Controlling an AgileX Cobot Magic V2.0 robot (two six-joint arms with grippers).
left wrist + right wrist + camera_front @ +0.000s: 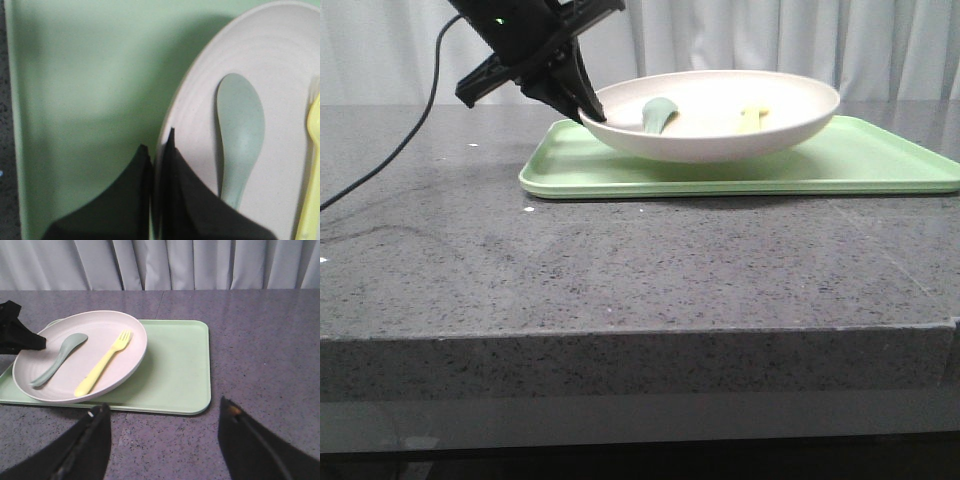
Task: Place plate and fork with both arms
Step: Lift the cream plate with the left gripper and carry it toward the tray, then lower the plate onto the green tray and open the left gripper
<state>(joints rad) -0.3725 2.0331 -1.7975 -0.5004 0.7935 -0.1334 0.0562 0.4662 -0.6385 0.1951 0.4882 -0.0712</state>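
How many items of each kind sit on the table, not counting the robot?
Tray: 1
Plate: 1
Fork: 1
Spoon: 1
Total: 4
The left hand is shut on the plate's rim; the right hand is open, clear of everything.

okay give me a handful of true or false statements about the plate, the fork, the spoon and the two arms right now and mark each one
1. The left tool is pinching the rim of the plate. True.
2. The fork lies on the bare tray, beside the plate. False: it lies inside the plate, next to the teal spoon.
3. The plate sits on the light-green tray. True, though in the front view its left side looks raised.
4. The right tool is shut on the fork. False: it is open, back from the tray over the table, holding nothing.
5. The spoon is yellow. False: the fork is yellow.
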